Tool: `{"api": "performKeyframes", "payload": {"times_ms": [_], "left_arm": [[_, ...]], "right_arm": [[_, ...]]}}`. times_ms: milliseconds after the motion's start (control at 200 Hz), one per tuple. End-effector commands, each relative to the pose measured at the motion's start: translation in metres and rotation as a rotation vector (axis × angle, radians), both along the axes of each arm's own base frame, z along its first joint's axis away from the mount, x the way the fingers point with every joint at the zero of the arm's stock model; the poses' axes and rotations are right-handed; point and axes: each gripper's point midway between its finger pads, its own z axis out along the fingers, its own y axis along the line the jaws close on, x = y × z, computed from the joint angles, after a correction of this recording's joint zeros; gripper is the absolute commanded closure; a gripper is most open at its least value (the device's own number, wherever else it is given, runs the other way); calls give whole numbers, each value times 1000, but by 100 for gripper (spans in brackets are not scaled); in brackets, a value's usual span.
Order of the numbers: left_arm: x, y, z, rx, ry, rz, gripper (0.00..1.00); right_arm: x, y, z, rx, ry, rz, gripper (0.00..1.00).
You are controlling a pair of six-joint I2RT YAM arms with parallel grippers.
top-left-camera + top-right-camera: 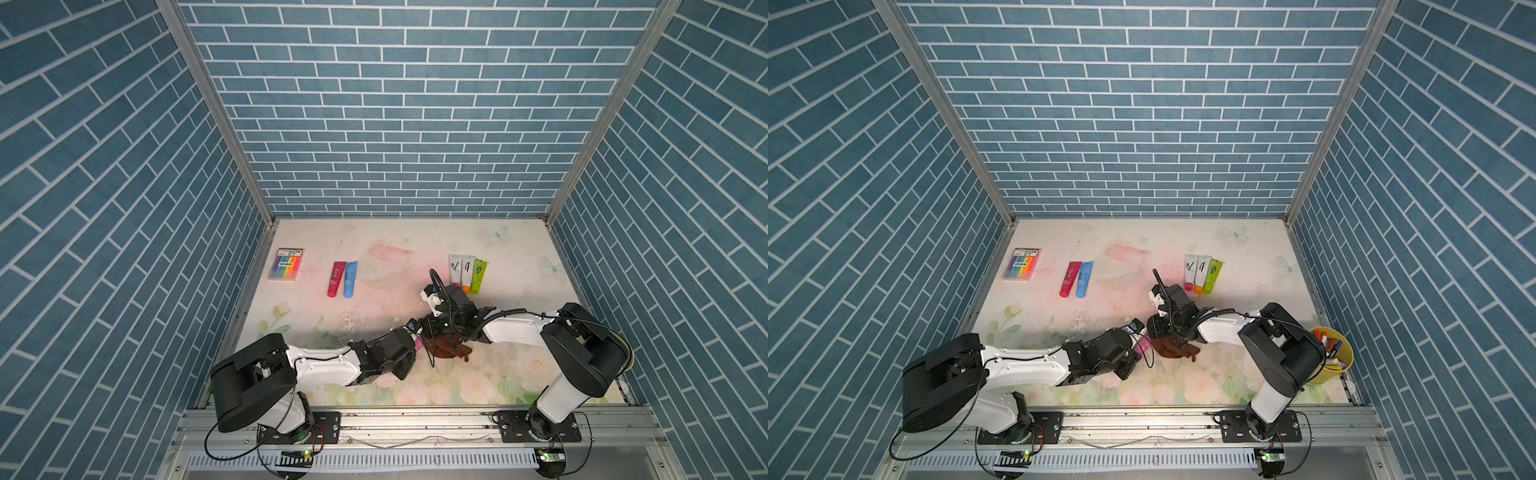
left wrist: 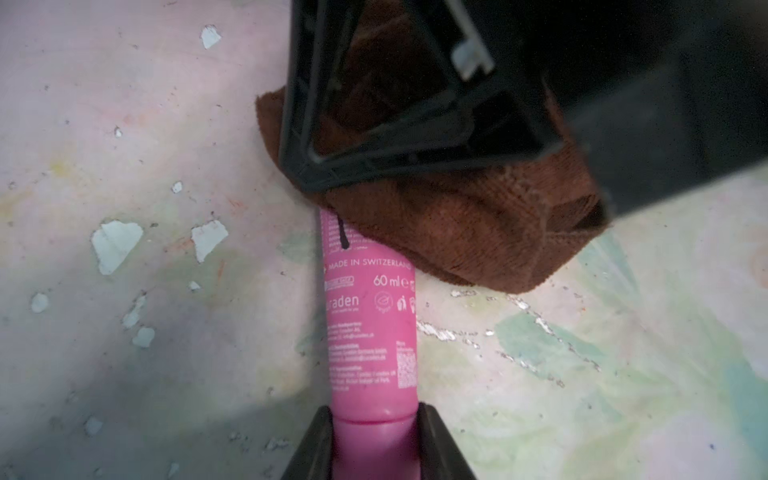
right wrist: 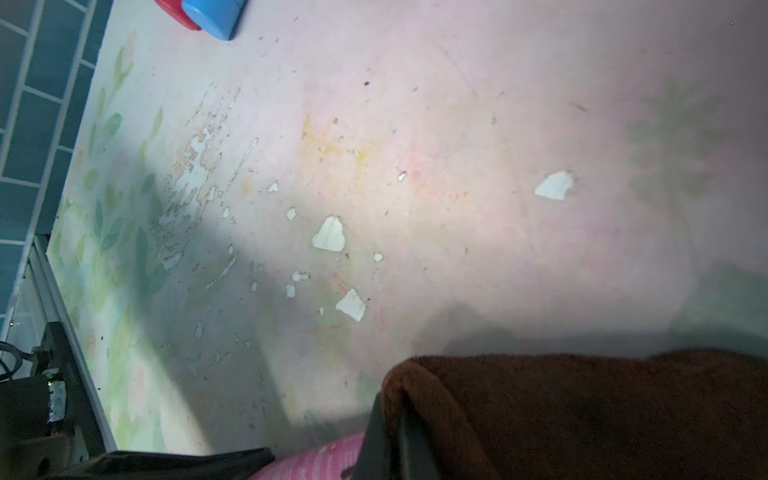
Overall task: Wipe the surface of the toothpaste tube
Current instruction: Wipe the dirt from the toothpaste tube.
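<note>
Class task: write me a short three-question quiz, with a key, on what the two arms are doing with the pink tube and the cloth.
1. True or false: the left pincer grips the pink toothpaste tube at its cap end.
2. What does the right pincer hold over that tube's far end? A sponge; B brown cloth; C marker box.
3. Which colour is the tube lying beside the red tube?
Key: 1 true; 2 B; 3 blue tube.

Beyond the jaws, to their left, a red tube [image 1: 336,279] and a blue tube [image 1: 350,279] lie side by side near a marker box [image 1: 286,264].
</note>
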Motion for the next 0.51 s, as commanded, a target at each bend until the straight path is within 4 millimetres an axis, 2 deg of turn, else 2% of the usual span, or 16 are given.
{"api": "performKeyframes", "payload": {"times_ms": [0,120,230,340,500], "left_arm": [[1,-1,-2,3,-11,-12,82],[1,0,-2,5,-12,-9,83],[1,1,-1,1,-15,-6,84],[1,1,-1,0,-16,-5,84],[2,2,2,-6,-25,3,86]], "right_arm": [[-64,2,-39,-22,201,90,100],[-85,10,-35,26,231,122,100],[-90,2,-39,3,229,103,100],[-77,-24,-57,-109,214,31,100],[-37,-76,-76,-212,218,-161,100]]}}
